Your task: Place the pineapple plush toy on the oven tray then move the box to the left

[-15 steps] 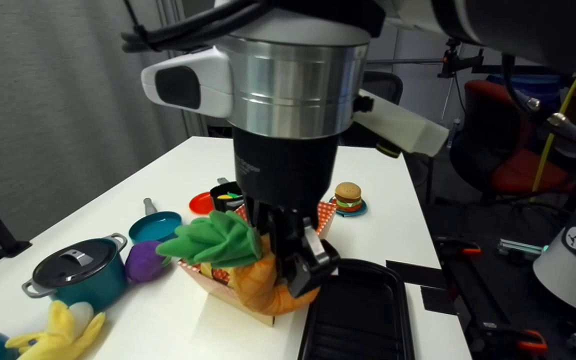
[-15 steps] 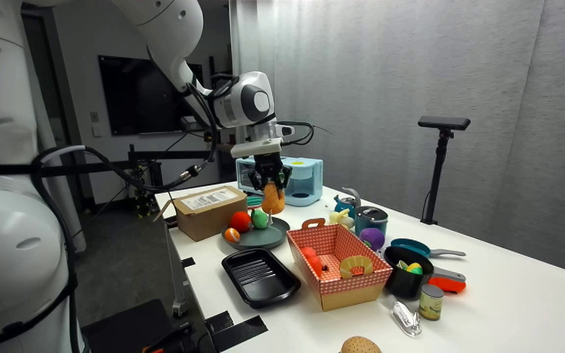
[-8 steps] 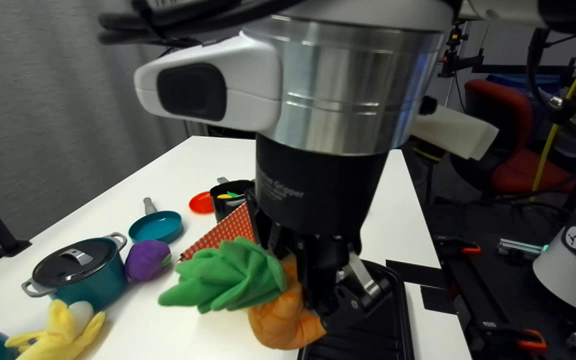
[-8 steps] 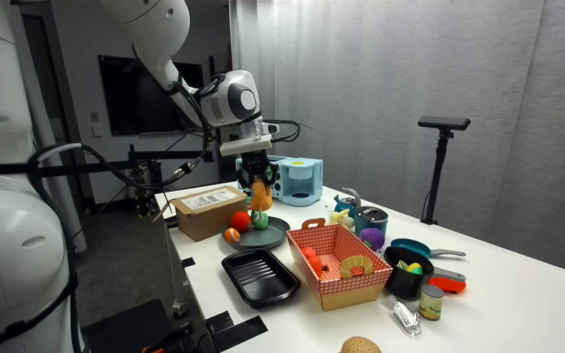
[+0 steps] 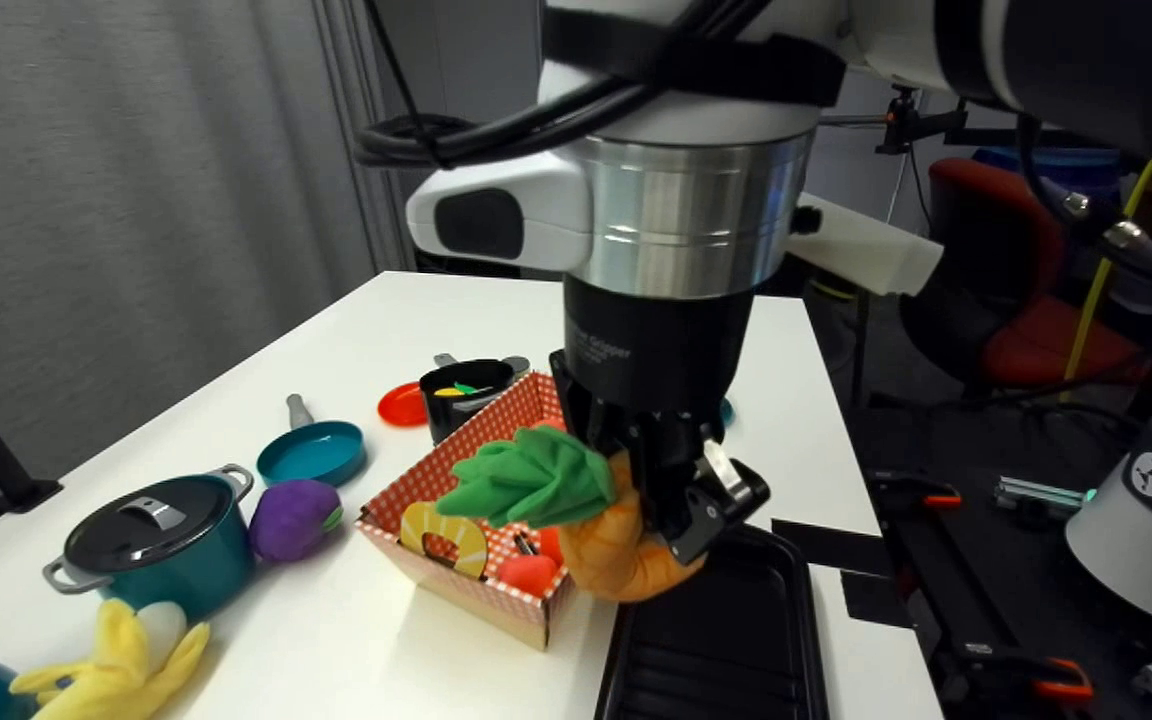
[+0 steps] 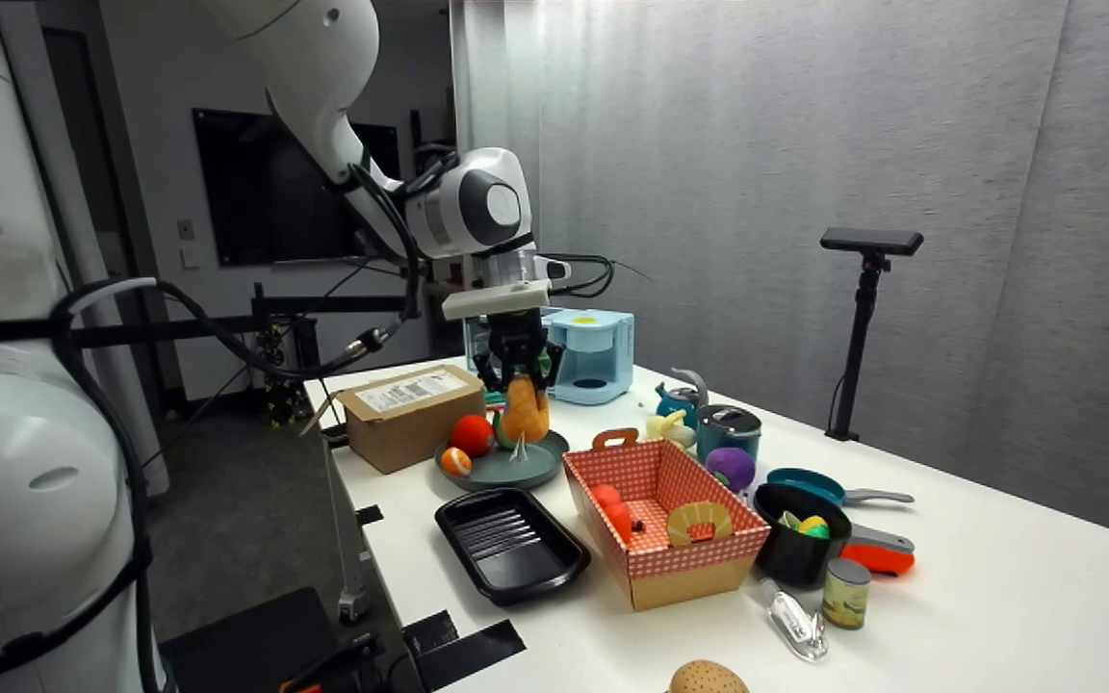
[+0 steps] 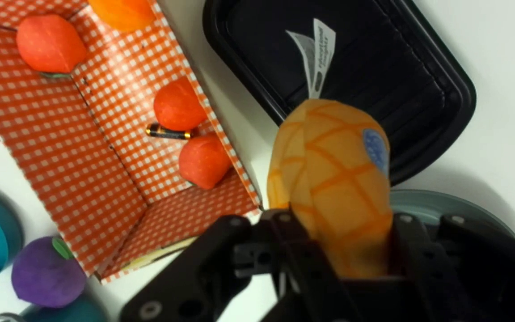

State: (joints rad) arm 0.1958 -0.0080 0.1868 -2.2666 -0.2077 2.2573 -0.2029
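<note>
Pineapple plush (image 6: 525, 414) just slid toward 3 o'clock in exterior view, gripper (image 7: 340, 218) pinching it; oven tray (image 6: 513, 547) at 6 o'clock, placing prob soon, box (image 6: 680, 481) later.

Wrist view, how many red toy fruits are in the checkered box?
3: first red fruit at upper left, second red fruit and third red fruit along the side of the box nearest the oven tray. The view cuts the box off, so more may be hidden.

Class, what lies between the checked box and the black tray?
In the wrist view, a strip of white table lies between the box and the tray; the pineapple toy hides part of it.
</note>
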